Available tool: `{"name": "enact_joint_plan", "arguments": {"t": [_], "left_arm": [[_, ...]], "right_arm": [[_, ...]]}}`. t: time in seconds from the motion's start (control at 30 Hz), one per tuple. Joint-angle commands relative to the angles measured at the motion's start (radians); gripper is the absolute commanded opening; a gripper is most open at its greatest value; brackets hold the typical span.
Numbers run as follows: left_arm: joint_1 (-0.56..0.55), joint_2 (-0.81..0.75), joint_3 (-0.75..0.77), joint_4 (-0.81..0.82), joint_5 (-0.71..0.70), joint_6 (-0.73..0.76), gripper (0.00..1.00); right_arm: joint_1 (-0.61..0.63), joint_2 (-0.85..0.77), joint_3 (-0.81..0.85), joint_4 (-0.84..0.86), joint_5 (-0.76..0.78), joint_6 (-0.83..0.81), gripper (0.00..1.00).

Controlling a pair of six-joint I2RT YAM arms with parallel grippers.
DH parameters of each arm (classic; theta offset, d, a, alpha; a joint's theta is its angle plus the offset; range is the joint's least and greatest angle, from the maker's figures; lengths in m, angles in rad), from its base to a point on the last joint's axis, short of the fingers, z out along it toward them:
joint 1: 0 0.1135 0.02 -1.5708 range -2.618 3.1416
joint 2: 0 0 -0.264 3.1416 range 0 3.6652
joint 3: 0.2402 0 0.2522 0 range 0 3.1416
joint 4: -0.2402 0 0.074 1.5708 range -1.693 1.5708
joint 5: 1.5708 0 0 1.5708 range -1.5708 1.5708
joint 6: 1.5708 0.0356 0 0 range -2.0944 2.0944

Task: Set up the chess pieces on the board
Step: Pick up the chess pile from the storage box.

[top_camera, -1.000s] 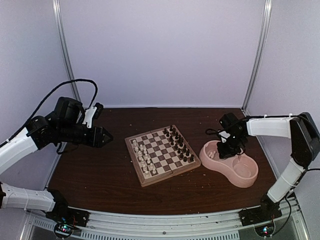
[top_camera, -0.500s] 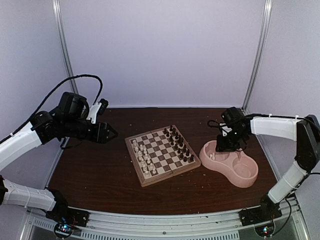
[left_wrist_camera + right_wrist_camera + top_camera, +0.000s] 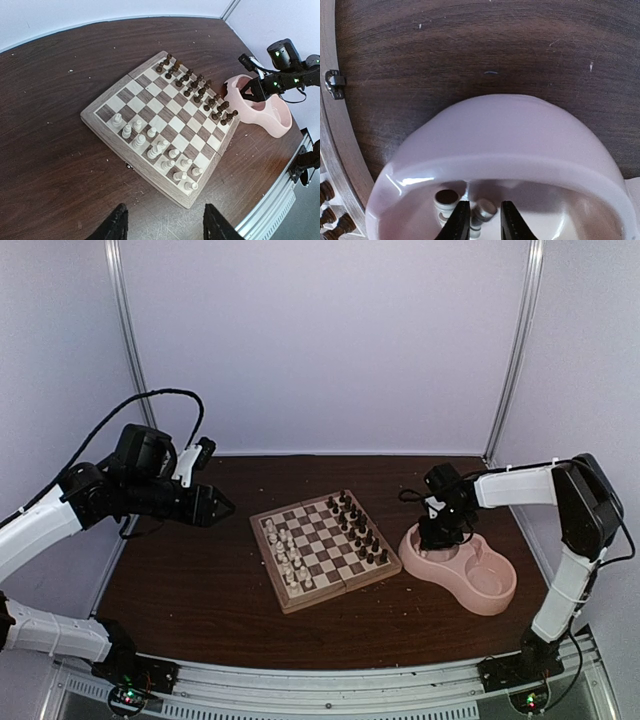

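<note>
On the dark table, the board is lying in the middle, turned so that one corner is pointing toward me. The cream pieces are standing in two rows along its 8 o'clock side. The dark pieces are standing along the 2 o'clock side. From the top view they are too small for me to name the shapes or to count them with certainty.

At 9 o'clock from the board, well apart from it, the left gripper is hovering above the table. In its wrist view I am seeing only the two fingertips at the lower edge. They are standing apart with nothing between them, and the rest of the fingers is cut off.

At 3 o'clock from the board, just beside it, the pink double bowl is sitting. The right gripper is reaching down into the chamber nearer to the board and is hiding what is inside from above. In the right wrist view, its fingers are standing close on both sides of one cream piece. The frame is cutting off the fingers behind the tips and the lower part of this piece, so I cannot tell whether the jaws are pressing on it or only standing around it. A second piece is lying at 9 o'clock from it, and its shape is not clear to me.
</note>
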Motion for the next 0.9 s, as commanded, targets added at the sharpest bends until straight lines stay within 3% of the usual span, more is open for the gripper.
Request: {"name": "enact_joint_plan", "arguments": {"t": [0.0,0.1,0.6,0.7,0.87], "left_arm": [[0.003,-0.019,-0.017,0.023,0.001,0.011,0.51],[0.003,-0.025,-0.027,0.023,0.005,0.004,0.51],[0.003,-0.032,-0.1,0.089,0.081,-0.071,0.52],[0.003,-0.018,-0.125,0.149,0.149,-0.105,0.51],[-0.02,0.029,-0.189,0.391,0.316,-0.201,0.49]], "right_arm": [[0.011,0.009,0.025,0.013,-0.01,-0.001,0.19],[0.011,-0.025,0.025,0.009,-0.002,-0.015,0.1],[0.011,-0.385,-0.093,0.081,0.081,-0.106,0.1],[0.011,-0.446,-0.136,0.148,0.029,-0.114,0.1],[0.016,-0.545,-0.225,0.337,-0.202,-0.042,0.1]]}}
